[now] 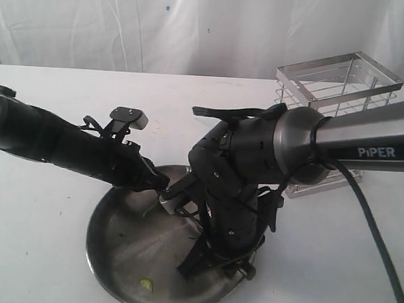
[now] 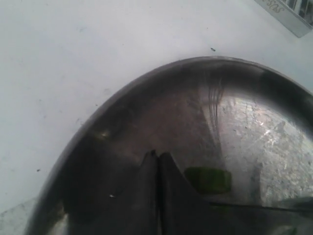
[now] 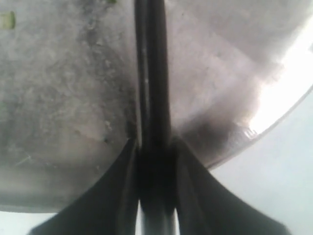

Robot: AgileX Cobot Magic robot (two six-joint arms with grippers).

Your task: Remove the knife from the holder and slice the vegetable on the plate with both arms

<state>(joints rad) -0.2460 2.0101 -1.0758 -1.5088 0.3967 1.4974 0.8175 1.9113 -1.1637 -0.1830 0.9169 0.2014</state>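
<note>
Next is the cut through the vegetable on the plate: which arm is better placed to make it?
Right. The right gripper is shut on the knife, whose blade reaches out over the plate. The left gripper is shut with its tips beside the vegetable and holds no tool.

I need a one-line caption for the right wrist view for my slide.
The right gripper grips the knife, its blade extending over the plate.

Your exterior camera looks down slantwise on the table (image 1: 31, 251) from farther off; both wrist cameras hang close over the plate (image 1: 121, 243), which all three views share.
</note>
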